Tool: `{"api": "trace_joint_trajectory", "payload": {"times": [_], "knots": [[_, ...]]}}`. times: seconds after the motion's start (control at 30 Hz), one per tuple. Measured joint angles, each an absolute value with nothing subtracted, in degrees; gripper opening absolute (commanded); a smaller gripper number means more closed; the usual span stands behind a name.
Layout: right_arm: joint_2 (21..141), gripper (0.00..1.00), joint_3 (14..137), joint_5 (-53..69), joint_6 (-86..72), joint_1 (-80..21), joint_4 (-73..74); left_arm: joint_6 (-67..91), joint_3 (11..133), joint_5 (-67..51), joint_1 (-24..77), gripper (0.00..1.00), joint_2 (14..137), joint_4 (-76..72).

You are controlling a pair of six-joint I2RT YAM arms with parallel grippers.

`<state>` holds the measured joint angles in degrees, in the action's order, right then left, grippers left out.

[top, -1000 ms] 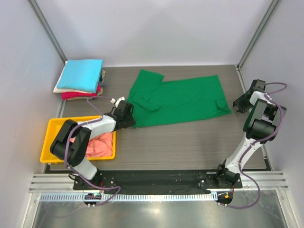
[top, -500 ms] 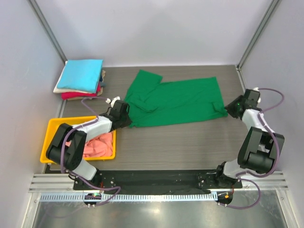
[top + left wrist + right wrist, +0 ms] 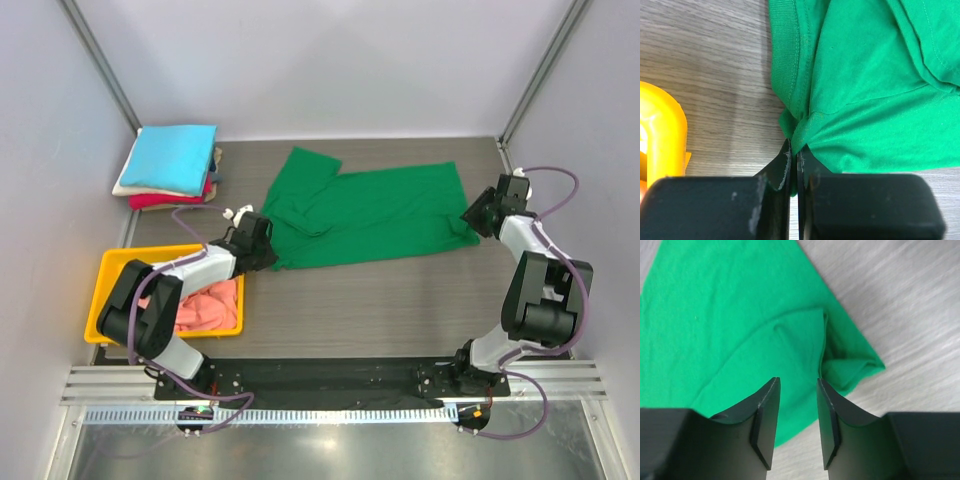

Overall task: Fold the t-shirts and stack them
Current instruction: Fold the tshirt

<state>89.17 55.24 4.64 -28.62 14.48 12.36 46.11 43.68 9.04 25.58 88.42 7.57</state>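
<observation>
From above, your green t-shirt [image 3: 375, 215] lies spread across the middle of the surface [image 3: 380, 300], with one sleeve bunched at its left end. Your left hand [image 3: 262, 245] sits at the shirt's near-left corner, and your right hand [image 3: 478, 215] sits at its right edge. The folded stack [image 3: 172, 165], sky-blue on top of cream and red, rests in the far-left corner. The salmon-pink shirt [image 3: 210, 305] lies crumpled in the yellow tray [image 3: 100, 300] at the near left.

In your left wrist view, the left hand [image 3: 793, 150] has its fingers pressed together, clamped on a pinch of the green t-shirt [image 3: 865, 90] at its hem corner. The yellow tray [image 3: 665, 130] shows its rounded corner close by on the left.

In your right wrist view, the right hand [image 3: 797, 385] holds its fingers apart over a turned-over corner of the green t-shirt [image 3: 730, 330]. The tips do not touch the cloth.
</observation>
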Motion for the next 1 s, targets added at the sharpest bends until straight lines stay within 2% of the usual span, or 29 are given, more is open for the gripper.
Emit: {"api": "trace_joint_trajectory", "payload": {"times": [0.5, 0.6, 0.63, 0.73, 0.77, 0.8, 1.0], "knots": [[100.2, 0.42, 60.9, 2.7, -27.0, 14.5, 12.1, 46.1, 43.7, 8.8, 25.6, 0.0, 87.9, 7.7], [101.4, 0.32, 61.1, 2.7, -27.0, 14.5, 12.0, 46.1, 43.7, 8.8, 25.6, 0.0, 87.9, 7.7], [101.8, 0.24, 61.2, 2.8, -27.0, 14.5, 11.9, 46.1, 43.7, 8.8, 25.6, 0.0, 87.9, 7.7], [102.5, 0.14, 61.5, 3.3, -27.0, 14.5, 11.6, 46.1, 43.7, 8.8, 25.6, 0.0, 87.9, 7.7], [102.7, 0.05, 61.7, 3.6, -27.1, 14.5, 11.5, 46.1, 43.7, 8.8, 25.6, 0.0, 87.9, 7.7], [102.8, 0.02, 62.0, 3.9, -26.9, 14.5, 11.6, 46.1, 43.7, 8.8, 25.6, 0.0, 87.9, 7.7], [102.9, 0.01, 65.2, 4.8, -26.6, 14.5, 11.0, 46.1, 43.7, 8.8, 25.6, 0.0, 87.9, 7.8]]}}
